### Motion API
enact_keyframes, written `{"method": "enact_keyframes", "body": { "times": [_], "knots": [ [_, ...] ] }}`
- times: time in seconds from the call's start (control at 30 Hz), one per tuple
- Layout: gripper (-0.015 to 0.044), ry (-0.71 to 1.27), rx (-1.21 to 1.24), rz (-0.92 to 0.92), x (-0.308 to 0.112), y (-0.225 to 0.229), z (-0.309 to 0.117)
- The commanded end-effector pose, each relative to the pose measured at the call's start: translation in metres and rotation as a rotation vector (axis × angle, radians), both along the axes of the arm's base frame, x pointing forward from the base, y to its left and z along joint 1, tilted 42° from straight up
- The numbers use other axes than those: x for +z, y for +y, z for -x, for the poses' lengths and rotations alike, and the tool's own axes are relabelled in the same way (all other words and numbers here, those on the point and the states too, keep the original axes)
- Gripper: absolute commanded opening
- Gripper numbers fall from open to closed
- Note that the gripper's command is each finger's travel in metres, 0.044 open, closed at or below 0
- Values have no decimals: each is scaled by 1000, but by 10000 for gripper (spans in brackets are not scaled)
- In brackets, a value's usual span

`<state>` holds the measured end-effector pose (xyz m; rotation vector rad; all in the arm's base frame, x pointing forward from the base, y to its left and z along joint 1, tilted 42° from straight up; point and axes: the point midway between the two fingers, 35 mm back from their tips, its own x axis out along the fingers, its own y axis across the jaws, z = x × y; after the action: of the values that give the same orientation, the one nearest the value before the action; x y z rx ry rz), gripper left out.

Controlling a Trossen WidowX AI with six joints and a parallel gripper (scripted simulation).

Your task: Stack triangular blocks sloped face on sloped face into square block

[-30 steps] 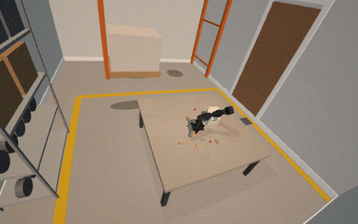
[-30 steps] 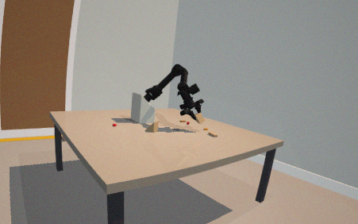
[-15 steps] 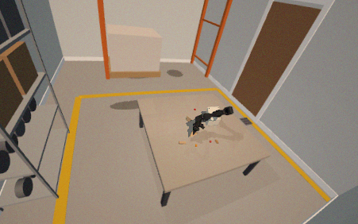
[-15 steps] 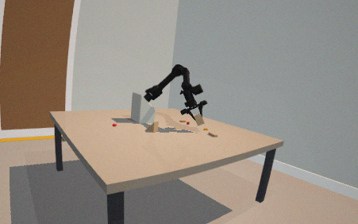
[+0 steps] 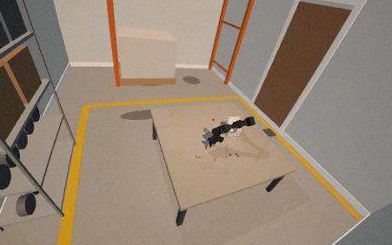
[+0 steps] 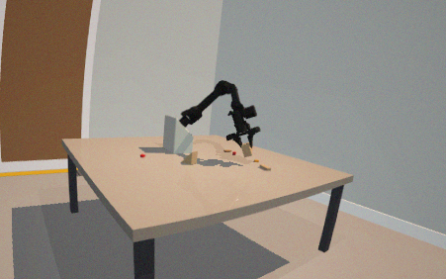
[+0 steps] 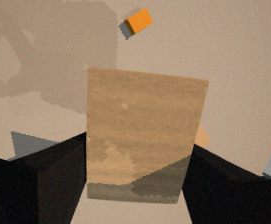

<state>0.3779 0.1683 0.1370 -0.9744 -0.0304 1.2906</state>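
Block (image 6: 246, 149) (image 7: 143, 135) in gripper (image 5: 211, 142) (image 6: 244, 141) (image 7: 135, 140), tilted in ext. view, long axis vs. table can't tell.

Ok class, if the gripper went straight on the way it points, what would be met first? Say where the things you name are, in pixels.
Probably the tabletop (image 5: 248, 178) (image 6: 198, 188) (image 7: 226, 45), touched by the held triangular block (image 6: 246, 149) (image 7: 141, 115); depth is unclear, and the block hides what lies directly behind it.
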Motion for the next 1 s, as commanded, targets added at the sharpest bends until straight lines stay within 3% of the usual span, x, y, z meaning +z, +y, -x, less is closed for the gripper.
{"method": "enact_keyframes", "body": {
  "times": [0.0,0.97],
  "knots": [
    [0,113,-58,-17,2,0,-3],
    [0,962,-542,-111,15,0,11]
  ]
}}
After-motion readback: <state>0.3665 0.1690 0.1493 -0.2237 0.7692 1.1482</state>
